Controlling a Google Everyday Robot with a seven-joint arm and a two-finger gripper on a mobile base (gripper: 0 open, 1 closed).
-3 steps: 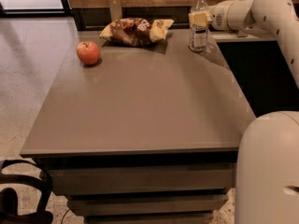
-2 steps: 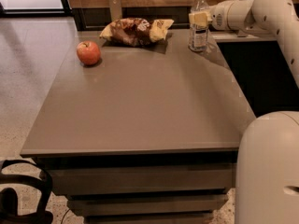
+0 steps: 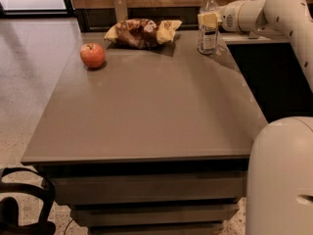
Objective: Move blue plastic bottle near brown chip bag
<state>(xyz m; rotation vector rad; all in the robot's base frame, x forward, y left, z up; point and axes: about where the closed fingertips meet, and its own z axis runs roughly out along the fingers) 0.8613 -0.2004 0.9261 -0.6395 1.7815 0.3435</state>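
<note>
Camera view: blue plastic bottle (image 3: pixel 208 39) upright at the far right of the table (image 3: pixel 146 111), base seemingly on the surface, white cap up. Clamped at shoulder height by the gripper (image 3: pixel 210 18), one pale yellow finger (image 3: pixel 206 21) across the front; a side-on grasp, probably chosen to keep the bottle vertical during a lift or slide. Well apart to the left, brown chip bag (image 3: pixel 142 32), lying flat along the back edge, bare surface beside its right end, likely room enough for the bottle. Farther left and nearer, red apple (image 3: pixel 92 55), off the likely path.
</note>
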